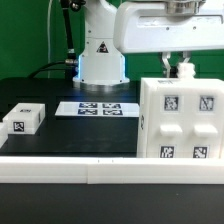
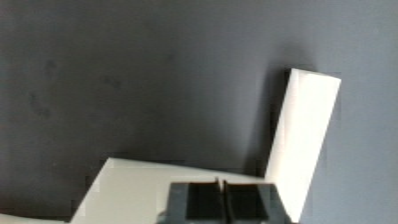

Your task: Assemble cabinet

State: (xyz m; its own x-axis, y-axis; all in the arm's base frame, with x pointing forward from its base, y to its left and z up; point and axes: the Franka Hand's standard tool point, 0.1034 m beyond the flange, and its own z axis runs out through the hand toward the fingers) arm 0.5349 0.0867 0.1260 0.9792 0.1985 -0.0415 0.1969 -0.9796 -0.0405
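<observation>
The cabinet [image 1: 180, 120], a blocky white box with several black-and-white tags on its front, stands on the black table at the exterior view's right. My gripper [image 1: 181, 67] hangs right above the box's top back edge, jaws together with nothing seen between them. In the wrist view my gripper [image 2: 221, 203] is over a white face of the cabinet [image 2: 139, 188], and a narrow white border rail on the table runs alongside. A small white tagged block [image 1: 24, 120] lies far off at the exterior view's left.
The marker board [image 1: 98, 108] lies flat in front of the robot base [image 1: 101, 55]. A long white border rail [image 1: 100, 171] runs along the table's front edge. Black table shows between the block and the cabinet.
</observation>
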